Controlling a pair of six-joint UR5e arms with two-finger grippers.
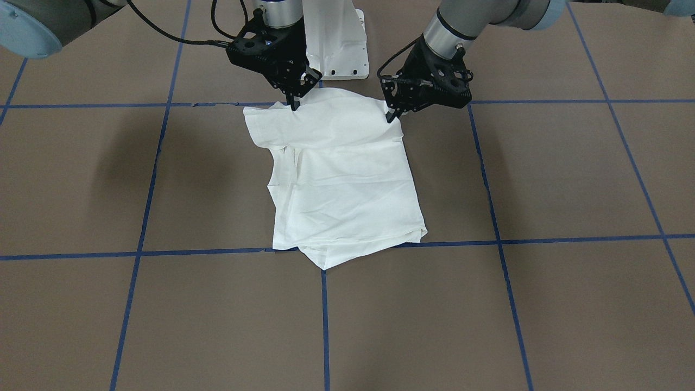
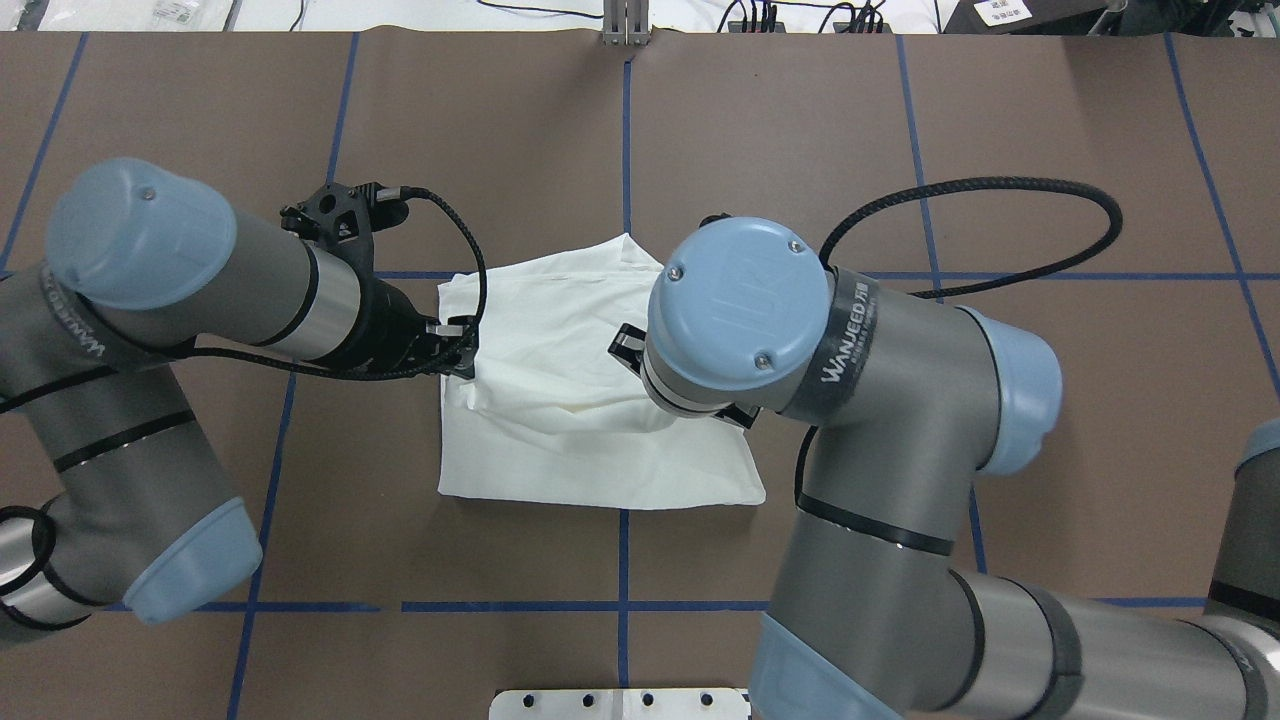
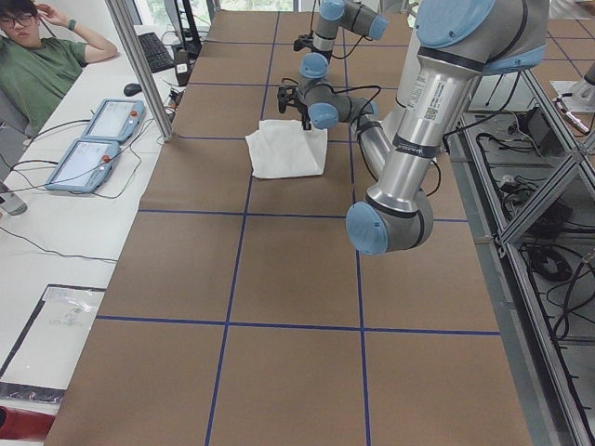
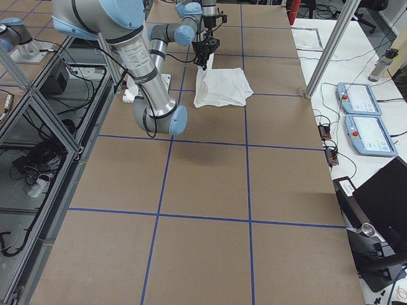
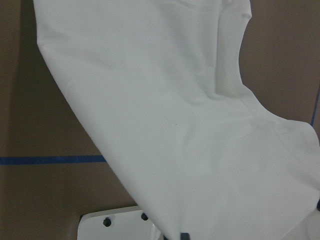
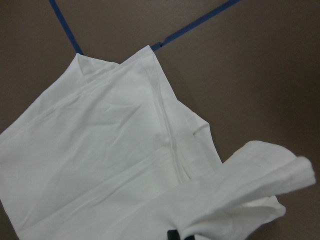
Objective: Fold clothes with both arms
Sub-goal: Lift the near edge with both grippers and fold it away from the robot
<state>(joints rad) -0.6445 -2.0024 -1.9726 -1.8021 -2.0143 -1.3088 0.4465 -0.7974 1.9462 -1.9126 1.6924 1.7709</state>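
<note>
Folded white T-shirt (image 1: 347, 184), edge seemingly pinched by left gripper (image 1: 391, 115) and right gripper (image 1: 295, 103)

- 1 white T-shirt (image 1: 342, 179)
- 2 robot arms: left arm (image 2: 250, 290), right arm (image 2: 880, 360)
- 2 blk grippers: left gripper (image 1: 392, 115), right gripper (image 1: 295, 104)
- 1 white pedestal base (image 1: 339, 43)
- 1 table (image 1: 543, 179) w/ brown cover
- 2 teach pendants: far one (image 3: 113, 119), near one (image 3: 82, 163)
- 1 person (image 3: 42, 70)
- 1 keyboard (image 3: 155, 51), 1 mouse (image 3: 133, 89)
- 1 bottle (image 4: 383, 63)
</note>
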